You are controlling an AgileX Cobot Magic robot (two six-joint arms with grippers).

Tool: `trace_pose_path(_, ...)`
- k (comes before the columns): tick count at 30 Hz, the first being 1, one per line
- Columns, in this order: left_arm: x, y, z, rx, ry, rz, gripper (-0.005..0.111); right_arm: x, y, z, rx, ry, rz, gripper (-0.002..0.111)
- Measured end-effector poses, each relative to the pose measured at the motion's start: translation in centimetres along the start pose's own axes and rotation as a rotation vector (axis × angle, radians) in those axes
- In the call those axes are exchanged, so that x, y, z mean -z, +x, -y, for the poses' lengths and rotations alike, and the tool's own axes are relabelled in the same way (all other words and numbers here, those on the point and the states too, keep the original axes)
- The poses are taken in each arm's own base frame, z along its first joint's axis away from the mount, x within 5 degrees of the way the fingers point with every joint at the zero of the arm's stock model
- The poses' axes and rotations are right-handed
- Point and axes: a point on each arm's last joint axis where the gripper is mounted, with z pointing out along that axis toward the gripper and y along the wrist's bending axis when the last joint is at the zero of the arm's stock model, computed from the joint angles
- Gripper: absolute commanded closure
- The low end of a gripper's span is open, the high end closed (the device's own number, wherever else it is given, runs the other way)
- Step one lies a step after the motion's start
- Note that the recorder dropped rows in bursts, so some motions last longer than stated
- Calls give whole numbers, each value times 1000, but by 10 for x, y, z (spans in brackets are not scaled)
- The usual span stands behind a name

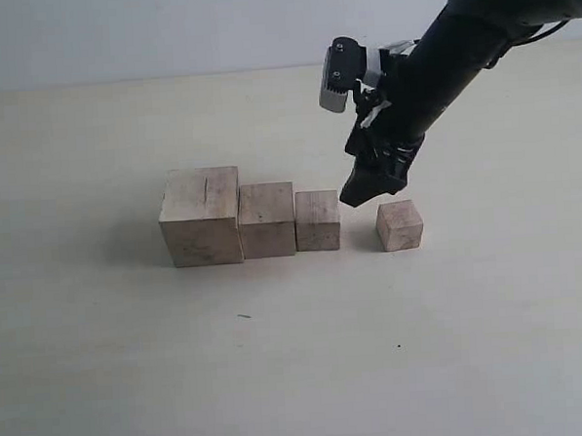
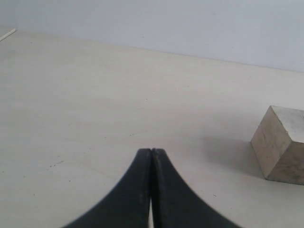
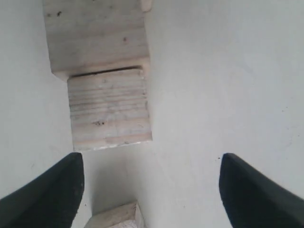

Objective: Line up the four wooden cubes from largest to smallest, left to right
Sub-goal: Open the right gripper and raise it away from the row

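Observation:
Four pale wooden cubes stand in a row. The largest cube [image 1: 201, 215], with a thin slit on top, touches the second cube [image 1: 267, 219], which touches the third cube [image 1: 317, 220]. The smallest cube [image 1: 400, 224] sits apart to the right, across a gap. My right gripper [image 1: 370, 188] hovers open and empty just behind that gap. In its wrist view the right gripper [image 3: 152, 164] has the third cube [image 3: 109, 109] ahead and the smallest cube's corner [image 3: 116, 217] near one finger. My left gripper [image 2: 152, 152] is shut on nothing, with one wooden cube [image 2: 280, 145] off to its side.
The cubes rest on a plain cream tabletop [image 1: 299, 374] with a pale wall behind it. The right arm and its wrist camera [image 1: 342, 74] reach in from the upper right. The left arm does not show in the exterior view.

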Motion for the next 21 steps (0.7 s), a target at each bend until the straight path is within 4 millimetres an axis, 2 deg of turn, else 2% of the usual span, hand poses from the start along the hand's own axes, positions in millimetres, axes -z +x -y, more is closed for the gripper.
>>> trace_pose_path(3,0,0,0,0,0,0,107,-2,2,2,-8,11,-10,37)
trace_pose_path(11,0,0,0,0,0,0,107,-31,16,9,-31,2,-50,37)
trace_pose_path(21,0,0,0,0,0,0,107,-39,15,11,-86,3,-12,37)
